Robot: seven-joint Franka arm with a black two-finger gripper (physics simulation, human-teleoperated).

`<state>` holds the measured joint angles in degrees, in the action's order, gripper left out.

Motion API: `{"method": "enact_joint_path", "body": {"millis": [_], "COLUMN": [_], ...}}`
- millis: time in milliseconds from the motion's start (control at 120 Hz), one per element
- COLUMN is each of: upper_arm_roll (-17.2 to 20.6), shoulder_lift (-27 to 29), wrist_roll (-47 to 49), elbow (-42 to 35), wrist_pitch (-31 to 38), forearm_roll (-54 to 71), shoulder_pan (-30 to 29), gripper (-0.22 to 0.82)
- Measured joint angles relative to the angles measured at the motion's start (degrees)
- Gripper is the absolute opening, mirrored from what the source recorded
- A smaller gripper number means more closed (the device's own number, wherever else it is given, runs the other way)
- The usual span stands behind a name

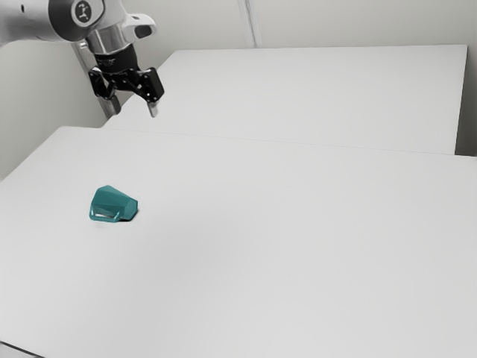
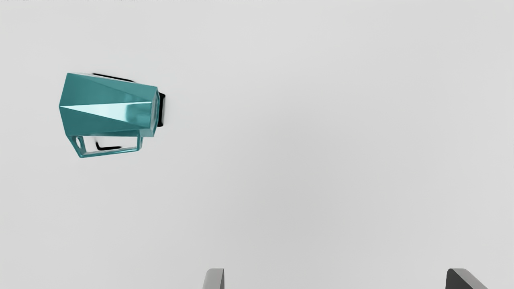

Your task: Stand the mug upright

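- The teal mug lies on its side on the bench, towards the exterior view's left, its handle out to one side.
- The pincer stands with its fingers wide apart and nothing between them, above the bench and well clear of the mug.
- I'd guess a light, stiff body, of glazed ceramic or hard plastic; if ceramic, a knock or drop could chip it.
- The flat faces shine, so they may be slippery; pads set square to them should slide less than pads on a ridge.
- The body tapers, so a squeeze could slip towards the narrower end, which I take for the base.
- Best hold, to my mind: across the body, clear of the handle, whose thin bars give less to grip and could let the mug swing.
- No label or lettering can be made out on the mug; the arm's dark round badge bears a pale emblem, without readable words.
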<state>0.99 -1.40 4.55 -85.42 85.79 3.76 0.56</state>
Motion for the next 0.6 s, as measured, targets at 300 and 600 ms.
{"method": "enact_joint_path", "body": {"millis": [300,600], "upper_arm_roll": [0.24,0.16], "shoulder_lift": [2.01,12.04], "wrist_roll": [0.57,2.09], "elbow": [-1.68,-19.42], "wrist_pitch": [1.05,7.16], "forearm_roll": [0.17,-0.93], "shoulder_pan": [1.29,-5.32], "gripper": [0.6,0.6]}}
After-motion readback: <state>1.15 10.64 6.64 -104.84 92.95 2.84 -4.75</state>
